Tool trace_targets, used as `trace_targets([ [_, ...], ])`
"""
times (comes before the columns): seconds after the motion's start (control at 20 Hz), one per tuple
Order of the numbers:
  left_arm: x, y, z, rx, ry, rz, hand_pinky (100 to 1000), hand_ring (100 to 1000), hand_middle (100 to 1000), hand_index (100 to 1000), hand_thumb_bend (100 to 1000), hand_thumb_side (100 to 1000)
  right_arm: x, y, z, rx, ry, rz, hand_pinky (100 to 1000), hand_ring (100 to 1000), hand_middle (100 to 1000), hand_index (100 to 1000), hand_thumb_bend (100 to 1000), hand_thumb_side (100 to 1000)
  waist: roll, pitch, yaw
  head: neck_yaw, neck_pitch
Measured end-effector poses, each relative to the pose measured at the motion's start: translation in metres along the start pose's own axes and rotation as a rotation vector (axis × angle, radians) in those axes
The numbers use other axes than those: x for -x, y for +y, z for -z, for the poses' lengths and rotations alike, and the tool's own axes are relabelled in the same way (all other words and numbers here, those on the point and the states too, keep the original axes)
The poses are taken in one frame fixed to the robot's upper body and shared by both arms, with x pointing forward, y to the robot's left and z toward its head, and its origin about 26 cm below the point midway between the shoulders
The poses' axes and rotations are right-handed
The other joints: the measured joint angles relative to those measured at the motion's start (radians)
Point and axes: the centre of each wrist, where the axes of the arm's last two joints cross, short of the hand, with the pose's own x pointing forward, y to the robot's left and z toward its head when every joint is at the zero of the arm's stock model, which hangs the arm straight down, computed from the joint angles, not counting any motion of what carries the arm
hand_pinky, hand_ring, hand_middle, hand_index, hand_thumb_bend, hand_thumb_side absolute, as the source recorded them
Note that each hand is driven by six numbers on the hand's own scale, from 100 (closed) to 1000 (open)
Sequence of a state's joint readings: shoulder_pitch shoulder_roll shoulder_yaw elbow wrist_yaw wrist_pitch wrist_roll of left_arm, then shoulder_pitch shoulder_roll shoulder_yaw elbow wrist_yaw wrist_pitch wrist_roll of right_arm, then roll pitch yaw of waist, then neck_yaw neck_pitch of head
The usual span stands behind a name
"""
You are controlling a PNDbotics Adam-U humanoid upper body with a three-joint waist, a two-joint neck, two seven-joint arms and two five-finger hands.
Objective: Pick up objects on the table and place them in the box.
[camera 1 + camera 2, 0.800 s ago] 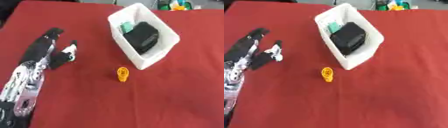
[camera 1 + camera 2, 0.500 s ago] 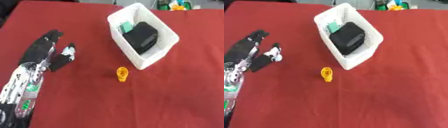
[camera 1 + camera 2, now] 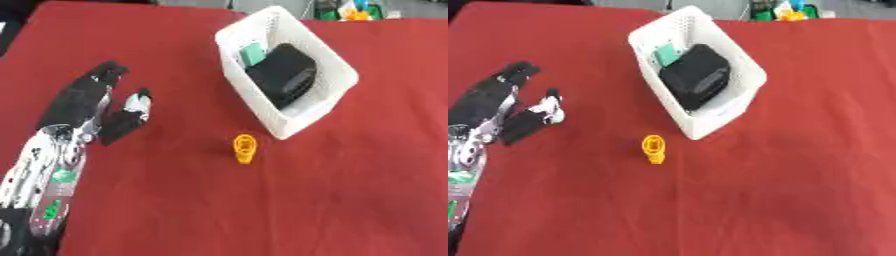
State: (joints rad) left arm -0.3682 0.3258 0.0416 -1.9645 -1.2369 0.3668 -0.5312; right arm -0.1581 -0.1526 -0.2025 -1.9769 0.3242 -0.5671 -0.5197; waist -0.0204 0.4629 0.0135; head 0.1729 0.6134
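In the left eye view, the left hand [image 3: 87, 107] is seen at the left side over the red table [image 3: 350, 190]. Its fingers are stretched out straight and apart, and nothing is held. The arm [image 3: 39, 195] is cut off by the bottom edge. The right hand is not seen at all. A small orange thing [image 3: 244, 148] is standing on the table, just in front of the white box [image 3: 337, 70], near its corner but not touching. Its shape is like a small cup, hollow at the top. Inside the box a big black thing [image 3: 282, 75] is lying, and a green thing [image 3: 254, 52] is partly hidden behind it.

In the right eye view, the same things are seen a bit further left. Bright green and yellow things [image 3: 780, 10] are seen past the far edge of the table, cut off by the top of the picture. The way between the hand and the orange thing is bare red cloth.
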Motion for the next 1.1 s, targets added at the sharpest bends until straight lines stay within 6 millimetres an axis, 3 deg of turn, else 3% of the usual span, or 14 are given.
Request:
trace_targets([
  [0.25,-0.005,-0.002,-0.002,-0.003,0.005,-0.062,959,1000,1000,1000,165,1000,0.0,0.0,0.0,0.0,0.0,0.001,745,748,607,711,207,1000,-0.002,0.001,0.001,-0.001,0.0],
  [0.6,-0.011,-0.005,0.0,0.003,0.029,-0.103,969,1000,1000,1000,354,1000,0.0,0.001,-0.001,0.0,0.004,0.003,746,748,606,708,202,1000,-0.003,0.002,0.001,-0.001,-0.003],
  [1.1,-0.012,-0.007,0.002,0.005,0.055,-0.094,991,1000,1000,1000,378,1000,-0.001,0.002,-0.002,-0.011,0.005,0.012,746,748,606,708,200,1000,-0.007,0.007,0.007,0.0,-0.009],
])
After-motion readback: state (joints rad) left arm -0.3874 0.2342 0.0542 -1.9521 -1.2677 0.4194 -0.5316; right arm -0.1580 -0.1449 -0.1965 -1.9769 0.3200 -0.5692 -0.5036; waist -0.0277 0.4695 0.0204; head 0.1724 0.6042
